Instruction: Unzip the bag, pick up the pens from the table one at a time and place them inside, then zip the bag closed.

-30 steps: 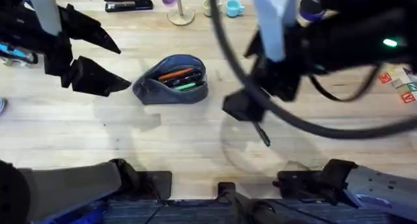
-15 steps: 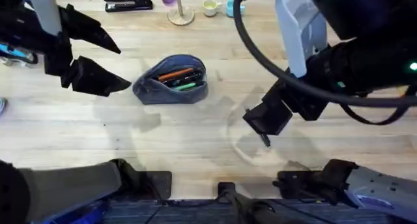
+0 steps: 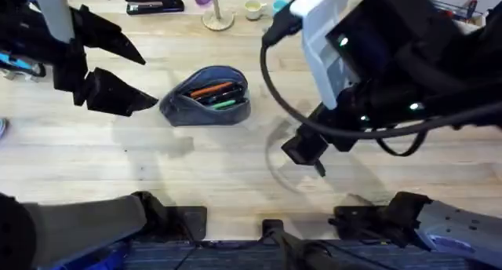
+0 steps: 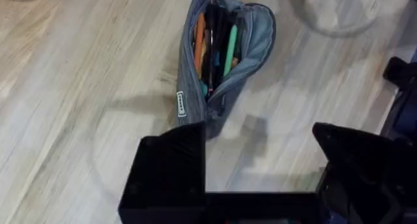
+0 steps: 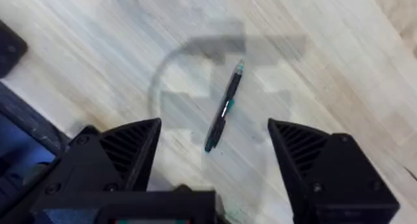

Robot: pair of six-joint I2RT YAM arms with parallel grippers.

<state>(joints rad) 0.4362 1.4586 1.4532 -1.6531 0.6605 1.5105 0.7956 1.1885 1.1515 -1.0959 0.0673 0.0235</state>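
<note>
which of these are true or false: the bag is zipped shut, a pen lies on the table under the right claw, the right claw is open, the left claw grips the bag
1. The bag is zipped shut. False: it gapes open, pens visible inside.
2. A pen lies on the table under the right claw. True.
3. The right claw is open. True.
4. The left claw grips the bag. False: it is open beside the bag, holding nothing.

Table (image 3: 118,152): pale wood, visible plank grain, smooth matt finish. Bag (image 4: 251,45): blue-grey woven cloth, matt. Pen (image 5: 223,108): dark glossy plastic, w/ greenish tint. Right tool (image 5: 215,152): matt black plastic, ribbed pads.
</note>
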